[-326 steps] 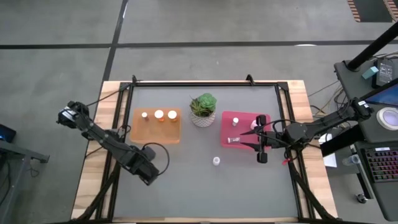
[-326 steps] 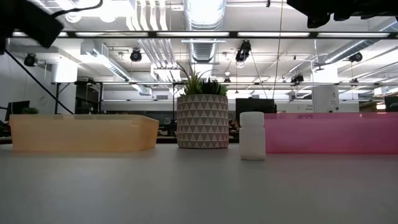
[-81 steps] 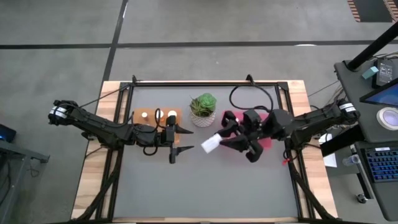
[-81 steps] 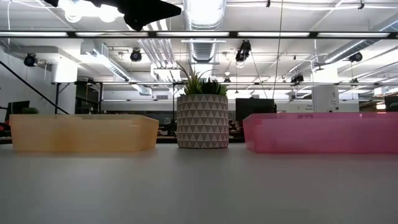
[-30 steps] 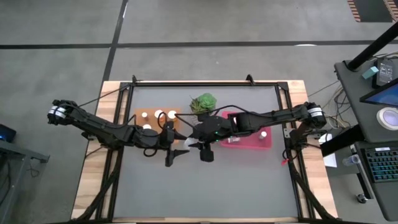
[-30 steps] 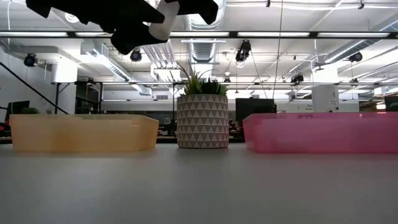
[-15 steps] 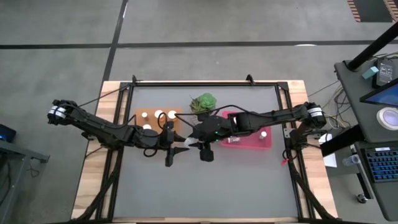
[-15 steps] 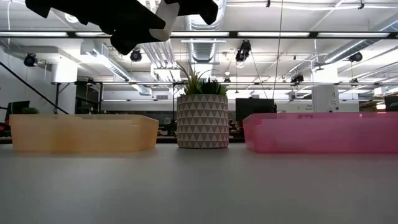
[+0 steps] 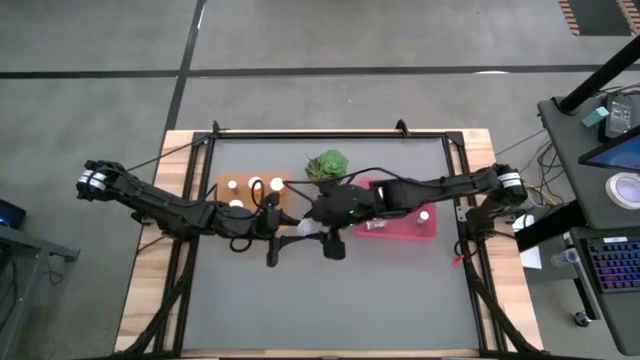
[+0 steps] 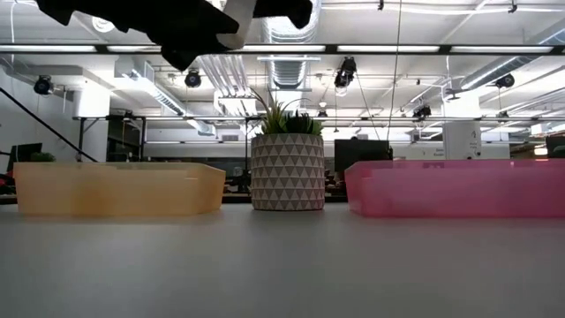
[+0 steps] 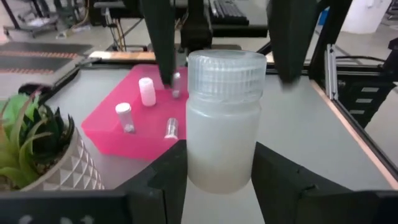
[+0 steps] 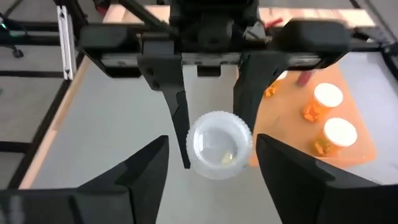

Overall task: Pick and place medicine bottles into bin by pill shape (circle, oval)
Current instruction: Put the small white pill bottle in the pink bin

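Both arms are stretched in toward the middle, tools nose to nose up off the surface. Left tool (image 9: pixel 279 236) has its fingers (image 11: pixel 163 180) clamped on a white bottle (image 11: pixel 222 122). Right tool (image 9: pixel 328 240) sits right across from it, fingers spread wide (image 12: pixel 146 167).

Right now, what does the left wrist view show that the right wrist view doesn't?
Only the left wrist view shows the pink-red tray with four small bottles lying or standing in it, and the potted plant. Only the right wrist view shows the orange tray with white-capped bottles. Both show the handed-over bottle, with the left gripper closed on it and the right gripper open around it.
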